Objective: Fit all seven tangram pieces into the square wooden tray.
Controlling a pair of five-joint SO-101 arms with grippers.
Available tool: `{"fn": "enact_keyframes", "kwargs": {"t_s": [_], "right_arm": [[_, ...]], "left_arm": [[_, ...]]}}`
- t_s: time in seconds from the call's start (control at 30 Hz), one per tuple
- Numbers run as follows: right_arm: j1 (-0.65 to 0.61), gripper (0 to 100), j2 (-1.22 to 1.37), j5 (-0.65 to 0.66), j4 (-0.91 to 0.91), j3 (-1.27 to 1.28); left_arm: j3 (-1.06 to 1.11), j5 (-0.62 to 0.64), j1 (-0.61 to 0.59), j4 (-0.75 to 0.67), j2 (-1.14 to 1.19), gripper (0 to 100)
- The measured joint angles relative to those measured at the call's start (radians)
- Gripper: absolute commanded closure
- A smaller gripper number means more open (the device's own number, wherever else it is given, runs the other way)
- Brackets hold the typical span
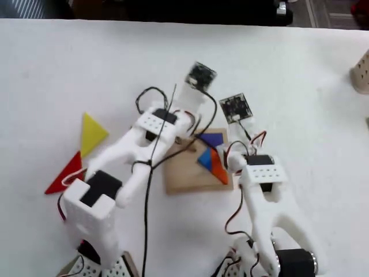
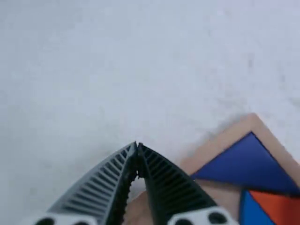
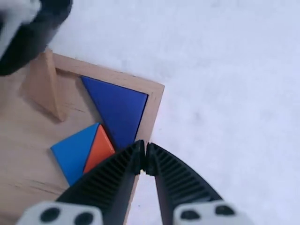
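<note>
The square wooden tray (image 1: 183, 173) lies between the two arms. In it are a dark blue triangle (image 1: 212, 139), a light blue piece (image 1: 205, 158) and an orange piece (image 1: 218, 168), all at its right side. A yellow triangle (image 1: 92, 133) and a red triangle (image 1: 66, 173) lie on the table to the left. My left gripper (image 2: 137, 148) is shut and empty, just over the tray's far edge near the dark blue triangle (image 2: 243, 164). My right gripper (image 3: 143, 151) is shut and empty above the tray's right rim (image 3: 154, 101). A wood-coloured triangle (image 3: 46, 84) sits tilted in the tray.
White tabletop (image 1: 300, 75) all round. A pale perforated object (image 1: 361, 72) stands at the far right edge. The left arm's cable (image 1: 151, 167) hangs across the tray's left side. The other arm's dark part (image 3: 28, 28) looms over the tray's far corner in the right wrist view.
</note>
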Motion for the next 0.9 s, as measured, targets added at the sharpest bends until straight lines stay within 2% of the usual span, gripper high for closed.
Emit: {"fn": "enact_keyframes", "kwargs": {"t_s": [0.1,0.2,0.77,0.9], "right_arm": [[0.002,98.1,0.0,0.0,0.0,0.0],[0.0,98.1,0.0,0.0,0.0,0.0],[0.002,98.1,0.0,0.0,0.0,0.0],[0.0,98.1,0.0,0.0,0.0,0.0]], "left_arm": [[0.0,-0.126,0.017,0.032,0.0,98],[0.0,-0.167,0.017,0.035,0.0,98],[-0.06,-0.183,0.017,0.035,0.08,98],[-0.06,-0.183,0.012,0.109,0.08,98]]}}
